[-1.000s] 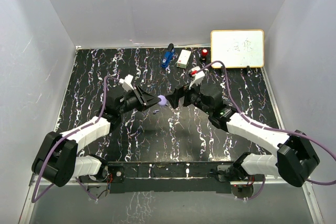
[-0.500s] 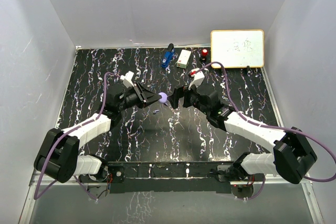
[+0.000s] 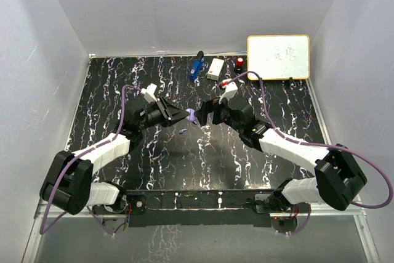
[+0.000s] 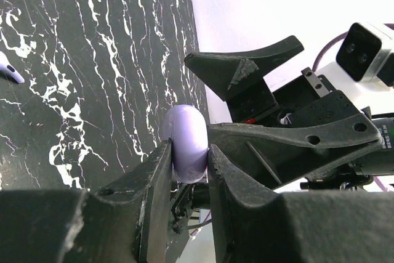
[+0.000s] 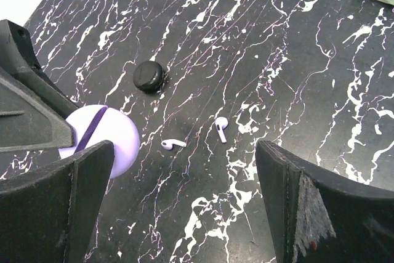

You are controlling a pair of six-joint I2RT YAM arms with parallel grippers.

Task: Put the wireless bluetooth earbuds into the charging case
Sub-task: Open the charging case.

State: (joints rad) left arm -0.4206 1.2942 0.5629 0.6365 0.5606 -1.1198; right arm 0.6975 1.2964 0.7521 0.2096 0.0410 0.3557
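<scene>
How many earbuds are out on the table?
2, both lying on the table in the right wrist view: one earbud just right of the held case, the other earbud a little further right. More may be hidden.

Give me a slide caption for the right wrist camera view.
Open right gripper frames two loose earbuds on the marbled table, lavender charging case held beside them.

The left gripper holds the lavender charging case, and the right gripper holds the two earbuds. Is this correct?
Not quite. The left gripper does hold the lavender charging case, but the right gripper is open and empty. The two earbuds lie on the table, as the right wrist view shows.
</scene>
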